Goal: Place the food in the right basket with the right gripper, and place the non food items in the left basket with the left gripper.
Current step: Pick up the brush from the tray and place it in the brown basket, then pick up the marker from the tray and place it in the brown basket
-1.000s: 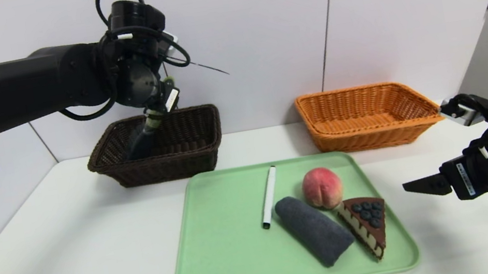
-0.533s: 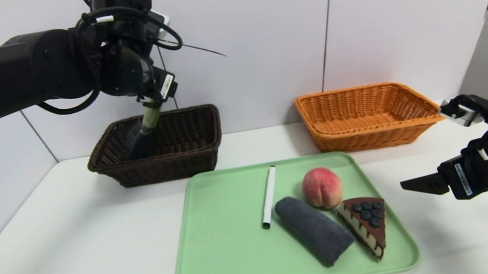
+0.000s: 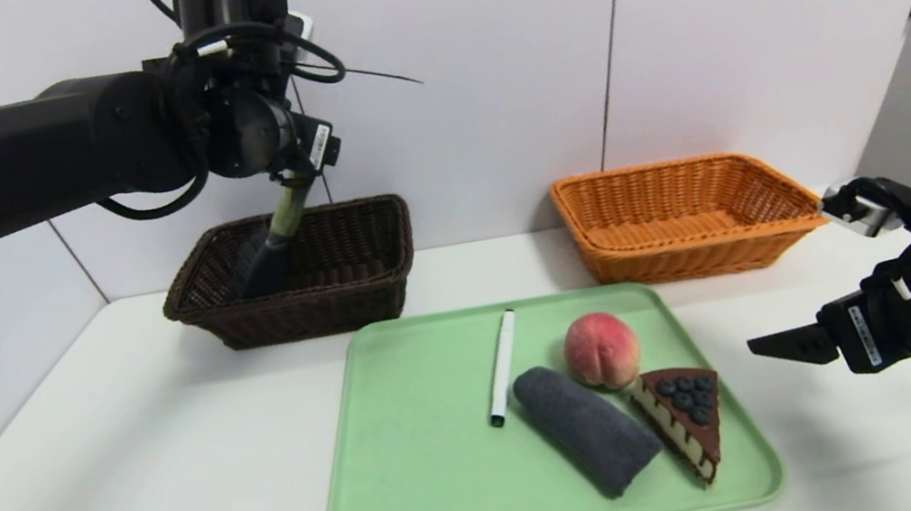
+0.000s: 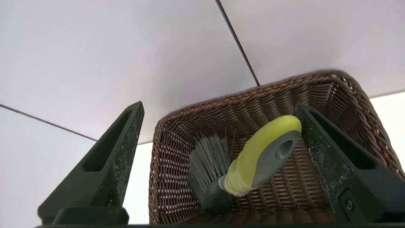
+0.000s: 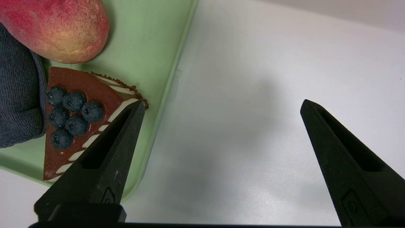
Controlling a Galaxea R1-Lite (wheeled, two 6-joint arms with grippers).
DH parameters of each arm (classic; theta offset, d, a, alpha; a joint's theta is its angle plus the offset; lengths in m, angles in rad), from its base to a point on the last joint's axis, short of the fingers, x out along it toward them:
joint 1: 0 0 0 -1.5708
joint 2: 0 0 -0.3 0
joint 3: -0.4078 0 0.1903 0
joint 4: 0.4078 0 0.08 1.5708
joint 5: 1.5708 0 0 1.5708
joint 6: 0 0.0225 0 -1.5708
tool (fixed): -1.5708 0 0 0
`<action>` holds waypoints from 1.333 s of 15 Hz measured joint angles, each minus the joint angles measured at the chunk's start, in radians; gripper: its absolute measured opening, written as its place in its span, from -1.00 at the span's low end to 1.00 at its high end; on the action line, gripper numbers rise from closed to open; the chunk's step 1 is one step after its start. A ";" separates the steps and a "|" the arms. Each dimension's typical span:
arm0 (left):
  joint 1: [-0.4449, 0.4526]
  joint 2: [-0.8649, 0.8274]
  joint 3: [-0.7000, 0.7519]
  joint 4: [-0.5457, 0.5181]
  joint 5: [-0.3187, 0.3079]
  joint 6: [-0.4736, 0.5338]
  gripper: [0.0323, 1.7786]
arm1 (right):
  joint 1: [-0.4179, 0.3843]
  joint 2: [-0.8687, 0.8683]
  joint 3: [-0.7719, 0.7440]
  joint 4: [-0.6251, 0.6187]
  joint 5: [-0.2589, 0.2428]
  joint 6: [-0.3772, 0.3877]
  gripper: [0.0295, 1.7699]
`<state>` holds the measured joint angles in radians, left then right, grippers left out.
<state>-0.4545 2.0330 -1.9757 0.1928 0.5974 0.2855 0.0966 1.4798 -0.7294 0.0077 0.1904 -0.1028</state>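
My left claw is hanging wide open over the brown basket, gripping nothing; the brush is leaning inside against 1 finger. My right claw is hovering open beside the tray.

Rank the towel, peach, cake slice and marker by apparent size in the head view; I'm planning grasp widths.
1. Rolled grey towel, the bulkiest.
2. Cake slice and peach: too alike to rank.
3. White marker: long, but by far the thinnest.
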 joint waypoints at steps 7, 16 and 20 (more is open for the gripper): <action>0.000 -0.010 0.000 -0.076 0.000 0.003 0.89 | 0.000 0.001 -0.004 0.000 0.001 -0.001 0.92; -0.003 -0.035 0.000 -0.074 -0.001 0.003 0.90 | 0.001 0.001 0.000 0.000 0.000 0.000 0.92; -0.003 -0.058 0.000 0.042 0.014 -0.139 0.90 | 0.001 -0.002 -0.006 0.000 -0.001 0.002 0.92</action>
<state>-0.4574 1.9753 -1.9757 0.2347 0.6113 0.1462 0.0977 1.4779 -0.7351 0.0077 0.1889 -0.1009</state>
